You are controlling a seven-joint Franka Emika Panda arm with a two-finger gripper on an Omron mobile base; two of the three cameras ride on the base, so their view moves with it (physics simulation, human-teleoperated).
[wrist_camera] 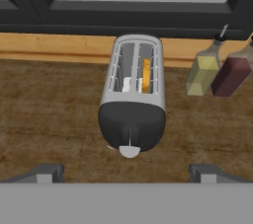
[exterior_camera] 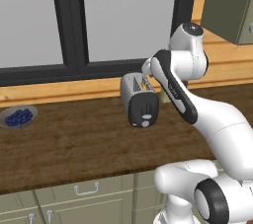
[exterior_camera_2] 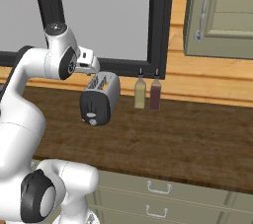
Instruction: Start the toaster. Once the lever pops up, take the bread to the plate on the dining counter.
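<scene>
Left base view: one small rounded silver-grey toaster (exterior_camera: 140, 98) standing on dark wood worktop (exterior_camera: 74, 144), black end face turned toward the arm, likely so the slider can be reached; one grey bowl of blueberries (exterior_camera: 18, 117) well apart at left.

Right base view: two bottles, one yellow (exterior_camera_2: 140, 93), one dark red (exterior_camera_2: 155, 94), just beside the toaster.

Hand view: gripper (wrist_camera: 126, 174) spread wide, empty, poised short of the end face; one golden-crusted bread slice (wrist_camera: 146, 75) down in the right-hand slot.

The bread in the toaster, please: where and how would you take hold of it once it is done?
Grip the bread by its top edge, coming straight down from above. It stands on edge in one slot of the toaster, whose walls hide its faces, so only that edge is free. The open claw fits across its thin section.
</scene>
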